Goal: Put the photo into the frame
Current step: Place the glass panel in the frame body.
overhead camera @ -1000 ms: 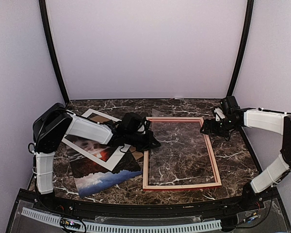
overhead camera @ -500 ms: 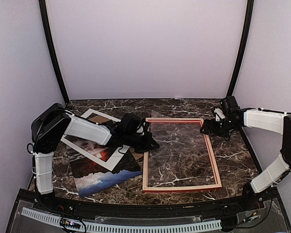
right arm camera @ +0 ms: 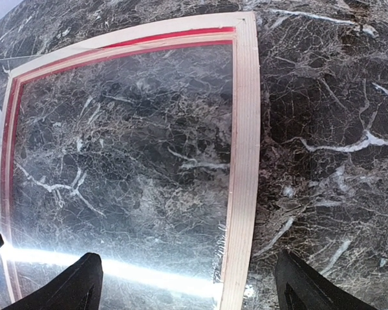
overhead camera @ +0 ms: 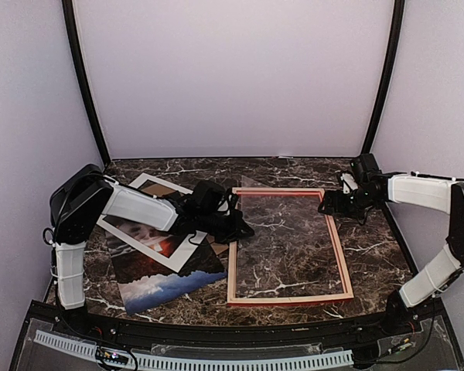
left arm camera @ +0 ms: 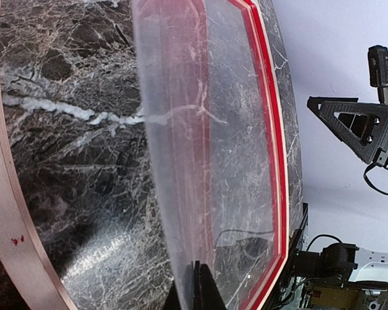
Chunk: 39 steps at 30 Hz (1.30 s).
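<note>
Frame (overhead camera: 294, 296) is laid face down. Photo (overhead camera: 158, 286) is left of it, partly covered by mat (overhead camera: 168, 256), not yet inserted. Clear pane (left arm camera: 207, 161) over the frame opening is pinched by left gripper (overhead camera: 243, 229) at the left rail. Right gripper (overhead camera: 323, 207) is held spread at the far-right corner.

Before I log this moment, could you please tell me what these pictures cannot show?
Top view: the white-grey mat border and the left arm cover much of the glossy dark landscape photo.
Left wrist view: the bottom edge cuts off the left gripper.
Right wrist view: the bottom edge crops the open right gripper.
</note>
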Each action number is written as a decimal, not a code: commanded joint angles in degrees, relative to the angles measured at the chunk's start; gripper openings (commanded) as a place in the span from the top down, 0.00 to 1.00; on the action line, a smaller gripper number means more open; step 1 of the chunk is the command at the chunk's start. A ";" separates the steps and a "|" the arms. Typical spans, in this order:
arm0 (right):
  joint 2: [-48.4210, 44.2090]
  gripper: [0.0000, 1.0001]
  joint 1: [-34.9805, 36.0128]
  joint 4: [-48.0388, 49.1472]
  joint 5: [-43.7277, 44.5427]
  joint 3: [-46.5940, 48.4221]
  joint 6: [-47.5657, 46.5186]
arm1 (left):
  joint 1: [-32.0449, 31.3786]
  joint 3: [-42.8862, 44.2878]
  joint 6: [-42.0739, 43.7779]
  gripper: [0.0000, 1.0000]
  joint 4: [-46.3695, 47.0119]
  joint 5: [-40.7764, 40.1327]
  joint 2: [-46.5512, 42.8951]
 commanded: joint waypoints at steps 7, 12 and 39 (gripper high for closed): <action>1.36 0.06 0.36 1.18 -0.83 1.00 -0.31 | 0.06 1.14 -0.31 0.92 0.72 3.08 0.48; 2.21 0.06 0.45 1.59 -1.04 0.87 -0.12 | -0.13 1.32 -0.45 0.86 0.88 3.80 1.14; 12.35 0.07 16.83 6.90 -10.66 4.71 1.91 | -0.84 1.56 0.33 0.69 -0.37 3.12 1.82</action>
